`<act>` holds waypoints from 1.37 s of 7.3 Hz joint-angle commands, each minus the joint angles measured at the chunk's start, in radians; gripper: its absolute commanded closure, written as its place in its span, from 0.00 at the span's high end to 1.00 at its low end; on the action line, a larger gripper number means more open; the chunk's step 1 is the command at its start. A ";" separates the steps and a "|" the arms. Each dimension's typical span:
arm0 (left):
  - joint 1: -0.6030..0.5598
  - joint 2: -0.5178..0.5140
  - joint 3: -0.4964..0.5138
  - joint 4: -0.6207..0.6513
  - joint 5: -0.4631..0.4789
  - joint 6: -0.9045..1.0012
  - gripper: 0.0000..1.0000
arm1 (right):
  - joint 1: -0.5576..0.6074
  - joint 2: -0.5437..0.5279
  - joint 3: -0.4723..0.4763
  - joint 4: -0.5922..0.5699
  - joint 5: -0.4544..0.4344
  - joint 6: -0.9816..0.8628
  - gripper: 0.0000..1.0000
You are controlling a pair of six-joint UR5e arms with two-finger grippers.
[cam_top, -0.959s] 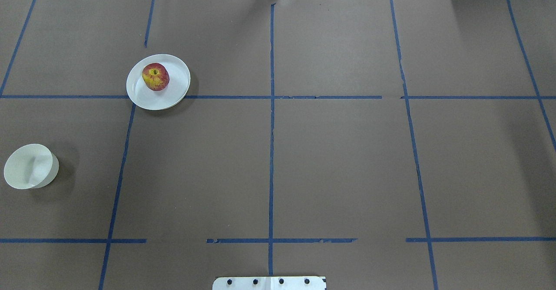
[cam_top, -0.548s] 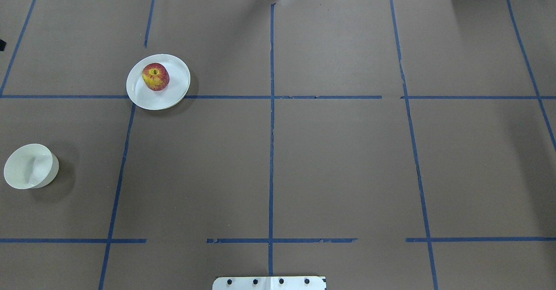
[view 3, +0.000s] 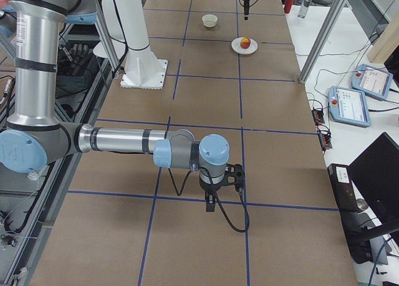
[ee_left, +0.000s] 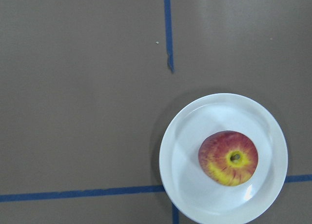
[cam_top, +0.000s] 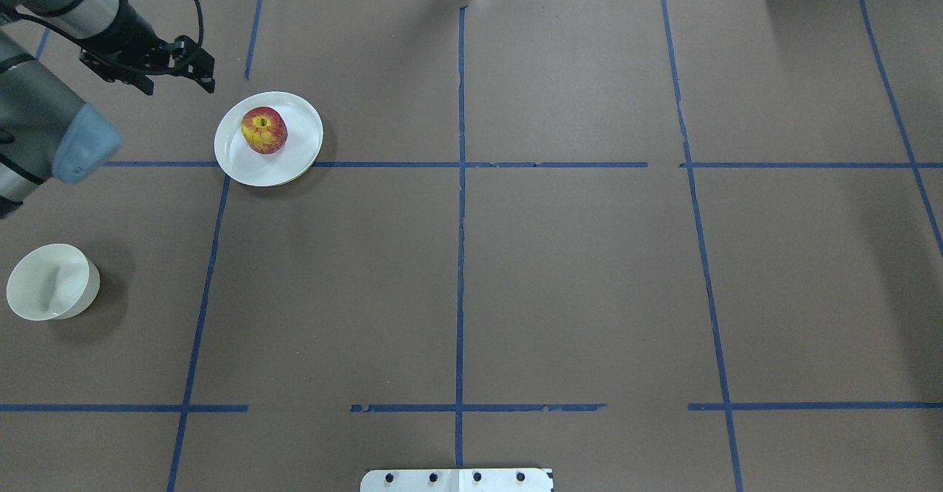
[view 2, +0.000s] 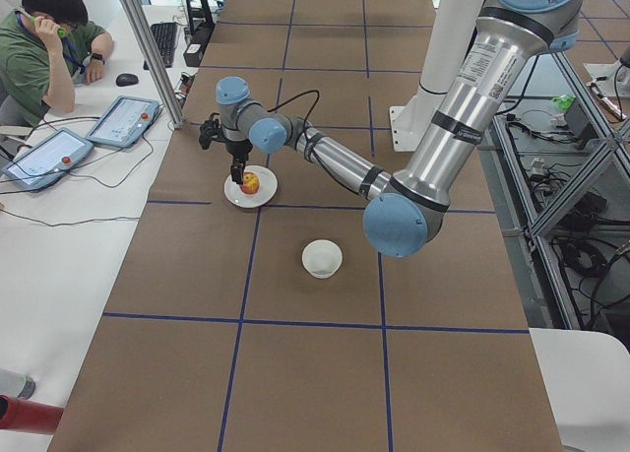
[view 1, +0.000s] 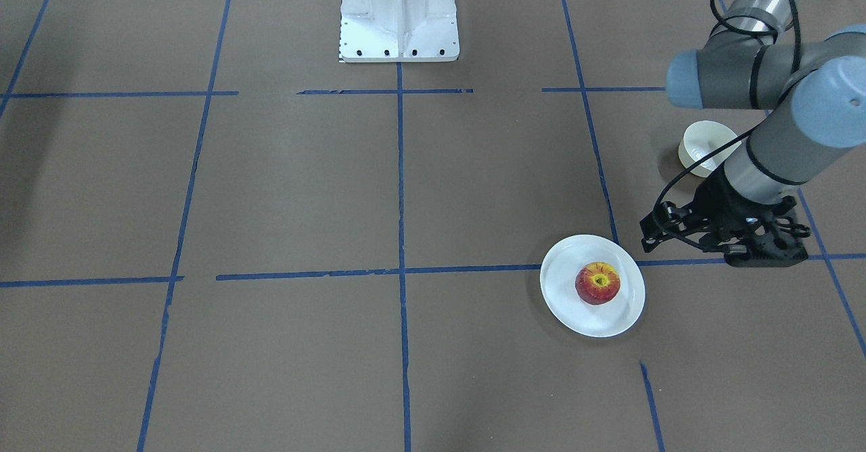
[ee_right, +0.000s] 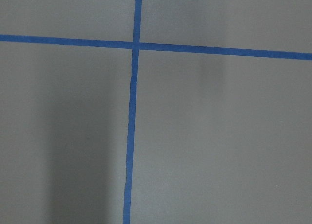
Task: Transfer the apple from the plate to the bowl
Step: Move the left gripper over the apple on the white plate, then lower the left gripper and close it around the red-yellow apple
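Observation:
The red apple (cam_top: 264,129) with its yellow stem patch lies on the white plate (cam_top: 247,164) at the table's far left; both show in the front view, apple (view 1: 598,283) on plate (view 1: 609,320), and in the left wrist view, apple (ee_left: 228,158) on plate (ee_left: 185,185). The small off-white bowl (cam_top: 51,282) stands empty near the left edge, closer to the robot. My left gripper (cam_top: 151,61) hovers left of and beyond the plate, touching nothing; it is open. My right gripper (view 3: 210,205) hangs over bare table far away; I cannot tell its state.
The table is covered in brown paper with a blue tape grid. The robot's white base (view 1: 399,19) stands at the table's middle edge. A person (view 2: 49,48) sits at a side desk with tablets beyond the plate's end.
My left arm has come into the overhead view from the left and now hovers beside the plate. The apple, plate and bowl have not moved.

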 commanded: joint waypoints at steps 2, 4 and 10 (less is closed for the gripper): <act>0.121 -0.078 0.133 -0.062 0.143 -0.162 1.00 | 0.000 0.000 0.000 0.000 0.000 0.000 1.00; 0.150 -0.103 0.182 -0.063 0.152 -0.189 1.00 | 0.000 0.000 0.000 0.000 0.000 0.000 1.00; 0.187 -0.124 0.279 -0.154 0.200 -0.229 0.99 | 0.000 0.000 0.000 0.000 0.000 0.000 1.00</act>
